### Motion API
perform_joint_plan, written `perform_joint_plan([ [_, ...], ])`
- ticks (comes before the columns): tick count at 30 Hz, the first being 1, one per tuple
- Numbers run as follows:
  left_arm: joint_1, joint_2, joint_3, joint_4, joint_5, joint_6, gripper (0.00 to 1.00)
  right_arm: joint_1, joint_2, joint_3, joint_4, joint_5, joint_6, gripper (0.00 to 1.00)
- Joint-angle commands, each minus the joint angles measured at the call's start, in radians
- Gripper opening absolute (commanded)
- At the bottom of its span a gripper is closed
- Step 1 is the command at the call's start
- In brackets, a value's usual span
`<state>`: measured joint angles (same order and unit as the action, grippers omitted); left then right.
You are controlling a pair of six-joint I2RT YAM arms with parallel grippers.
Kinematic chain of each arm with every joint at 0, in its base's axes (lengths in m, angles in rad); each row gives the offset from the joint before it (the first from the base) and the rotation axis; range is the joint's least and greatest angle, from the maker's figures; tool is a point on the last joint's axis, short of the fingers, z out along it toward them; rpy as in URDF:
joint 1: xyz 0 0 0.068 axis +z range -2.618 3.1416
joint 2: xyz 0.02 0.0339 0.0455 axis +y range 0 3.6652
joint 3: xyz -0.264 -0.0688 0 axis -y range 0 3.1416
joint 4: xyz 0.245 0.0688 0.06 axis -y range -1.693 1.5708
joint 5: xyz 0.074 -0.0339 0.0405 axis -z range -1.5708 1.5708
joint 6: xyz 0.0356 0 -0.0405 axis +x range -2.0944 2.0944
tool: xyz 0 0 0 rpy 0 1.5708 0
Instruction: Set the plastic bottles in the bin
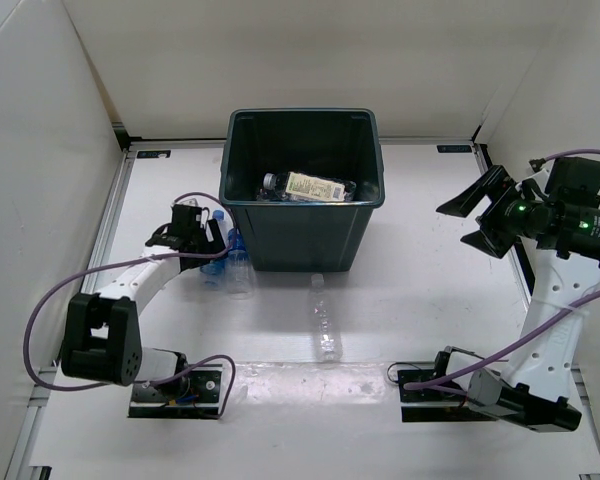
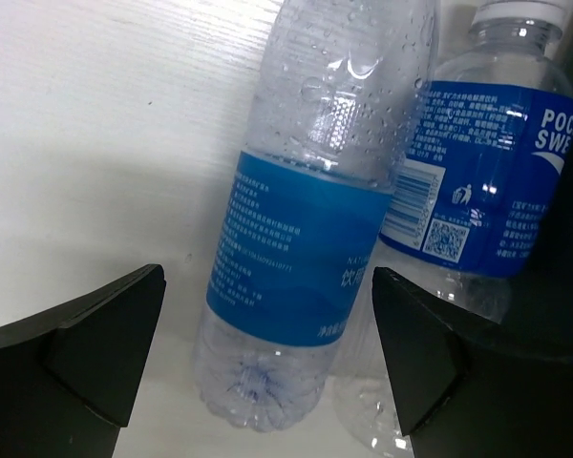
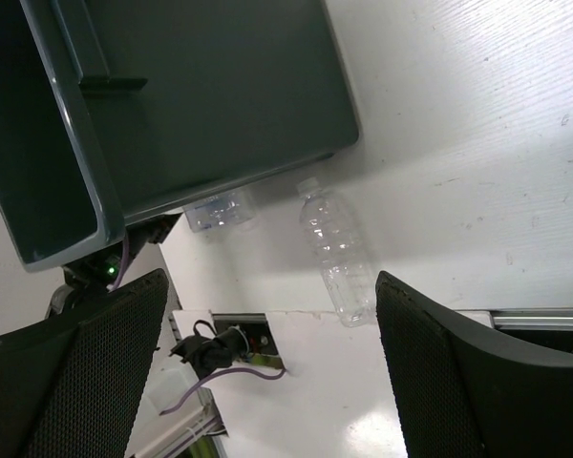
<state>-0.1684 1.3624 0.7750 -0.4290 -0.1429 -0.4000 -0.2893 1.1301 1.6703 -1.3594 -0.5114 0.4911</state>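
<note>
A top-down view is showing a large dark grey-green square plastic bin [image 1: 300, 242] sitting at the middle of a white table [image 1: 430, 320], already holding at least one pale-labelled plastic bottle [image 1: 315, 187] lying on its floor. The left gripper [image 2: 267, 284] is reaching toward the bin's near-left corner with its fingers spread wide, holding nothing. A clear plastic bottle with a blue label [image 2: 301, 277] is sitting between them but not yet touched. Just beside it, a second blue-labelled clear bottle with white lettering [image 2: 487, 181] is crowding the far finger. A label-free clear bottle [image 1: 325, 322] is lying on its side in front of the bin. The right gripper [image 1: 477, 222] is hanging high at the right, fingers also wide apart and empty. The likely trouble: closing here could pinch or push the neighbouring bottle because the two lie so close. The smooth round bottle could also slip out of the fingers.
</note>
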Motion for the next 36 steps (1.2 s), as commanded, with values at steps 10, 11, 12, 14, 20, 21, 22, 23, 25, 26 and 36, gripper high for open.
perform_joint_plan([
  [10, 0.004, 0.086, 0.038, 0.081, 0.019, -0.033, 0.96, -0.03, 0.022, -0.018, -0.035, -0.049, 0.009, 0.9],
  [11, 0.006, 0.09, 0.041, 0.084, 0.02, -0.033, 0.92, -0.028, 0.022, -0.018, -0.037, -0.05, 0.007, 0.9],
  [12, 0.004, 0.093, 0.047, 0.081, 0.013, -0.042, 0.89, -0.031, 0.028, -0.008, -0.038, -0.05, 0.003, 0.9],
  [14, 0.006, 0.102, 0.049, 0.078, 0.009, -0.049, 0.86, -0.034, 0.033, 0.003, -0.047, -0.049, -0.005, 0.9],
  [20, 0.006, 0.124, 0.082, 0.041, -0.006, -0.06, 0.41, -0.019, 0.054, 0.046, -0.038, -0.032, -0.011, 0.9],
  [21, 0.004, 0.121, 0.086, 0.036, -0.009, -0.059, 0.4, -0.016, 0.059, 0.052, -0.037, -0.03, -0.014, 0.9],
  [22, 0.004, 0.11, 0.089, 0.036, -0.015, -0.053, 0.4, -0.013, 0.075, 0.061, -0.033, -0.029, -0.011, 0.9],
  [23, 0.004, 0.095, 0.098, 0.033, -0.036, -0.05, 0.4, -0.005, 0.08, 0.072, -0.027, -0.032, -0.005, 0.9],
  [25, 0.006, 0.057, 0.118, 0.026, -0.067, -0.027, 0.34, 0.009, 0.106, 0.092, -0.02, -0.035, 0.0, 0.9],
  [26, 0.012, 0.038, 0.124, 0.016, -0.092, -0.007, 0.32, 0.016, 0.112, 0.097, -0.014, -0.038, 0.006, 0.9],
  [36, 0.044, -0.256, 0.294, -0.085, -0.119, 0.092, 0.17, 0.119, 0.267, 0.18, 0.026, -0.09, 0.04, 0.9],
])
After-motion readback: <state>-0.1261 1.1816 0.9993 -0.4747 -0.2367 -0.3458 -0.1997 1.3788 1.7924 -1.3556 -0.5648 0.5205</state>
